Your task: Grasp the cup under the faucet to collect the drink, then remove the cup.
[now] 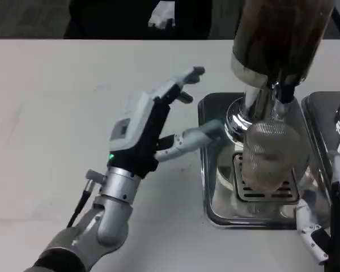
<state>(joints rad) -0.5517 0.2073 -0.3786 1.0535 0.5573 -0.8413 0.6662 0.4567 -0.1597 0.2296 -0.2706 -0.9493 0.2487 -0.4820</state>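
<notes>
Cup stands upright on the drip tray under the faucet, near the surface right edge. Left hand hovers beside it, fingers spread, empty. Right hand at the tray's right corner; grip unclear.

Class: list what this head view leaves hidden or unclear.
- Right robot hand: cut off by the right and bottom edges, so its grip is unclear.
- Cup: too blurred to judge its fill level.
- Dispenser: its top is cut off by the upper edge.
- Faucet: its outlet is too blurred.
</notes>
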